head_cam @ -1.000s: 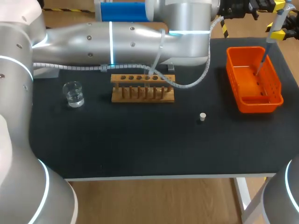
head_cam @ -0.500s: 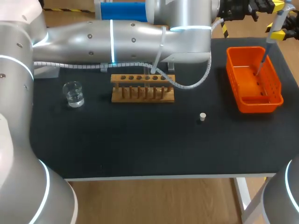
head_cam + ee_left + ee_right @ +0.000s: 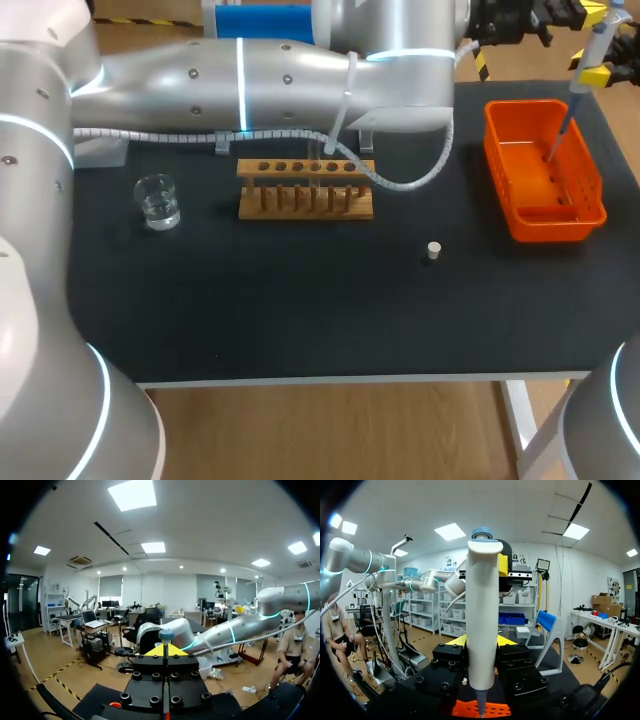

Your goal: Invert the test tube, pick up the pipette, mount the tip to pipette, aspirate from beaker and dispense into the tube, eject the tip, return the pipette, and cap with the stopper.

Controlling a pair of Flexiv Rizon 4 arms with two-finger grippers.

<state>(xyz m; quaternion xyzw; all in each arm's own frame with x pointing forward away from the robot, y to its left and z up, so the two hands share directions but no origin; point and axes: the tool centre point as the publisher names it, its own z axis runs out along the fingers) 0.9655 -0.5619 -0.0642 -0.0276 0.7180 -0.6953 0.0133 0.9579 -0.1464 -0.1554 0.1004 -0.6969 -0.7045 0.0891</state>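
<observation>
my right claw [image 3: 481, 647] is clenched on the white pipette [image 3: 481, 605]. its fingers press the body from both sides and hold it upright over the far right corner of the table. the pipette's thin end points down into the orange basket [image 3: 592, 214], over the far half of it.

my left arm comes in from the left and stretches along the far side of the table. my left claw [image 3: 165, 650] sits up by the pipette's blue-capped top, with its yellow tips pressed together and nothing between them. i cannot tell whether it touches the cap.

the wooden rack [image 3: 305, 200] stands mid-table, toward the far side. a clear tube [image 3: 327, 168] seems to stand in one of its holes, but it is faint behind my left arm's cable. the glass beaker [image 3: 158, 200], with clear liquid in it, stands well to the left of the rack. the small white stopper [image 3: 433, 250] lies alone on the black table top [image 3: 300, 310], between the rack and the basket and nearer the front edge than either.
</observation>
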